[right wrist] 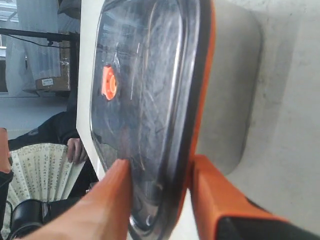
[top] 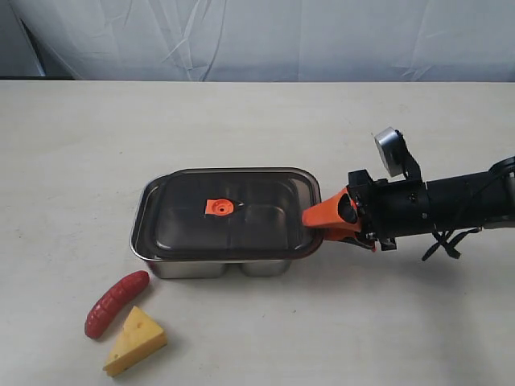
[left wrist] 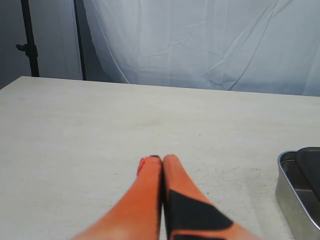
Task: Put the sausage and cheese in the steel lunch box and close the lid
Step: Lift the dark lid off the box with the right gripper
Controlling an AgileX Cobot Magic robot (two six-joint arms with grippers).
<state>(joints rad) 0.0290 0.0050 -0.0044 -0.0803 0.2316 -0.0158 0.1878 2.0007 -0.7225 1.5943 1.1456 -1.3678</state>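
The dark translucent lid with an orange valve tab lies on the steel lunch box, slightly askew. My right gripper reaches in from the right and is closing on the lid's right edge, one finger on top and the other under the orange seal rim. The box's wall shows beside it. The red sausage and yellow cheese lie on the table in front of the box, at its left. My left gripper is shut and empty above bare table, out of the exterior view.
The box's corner and the lid's edge show at one side of the left wrist view. A white cloth backdrop hangs behind the table's far edge. The right arm stretches over the table's right side.
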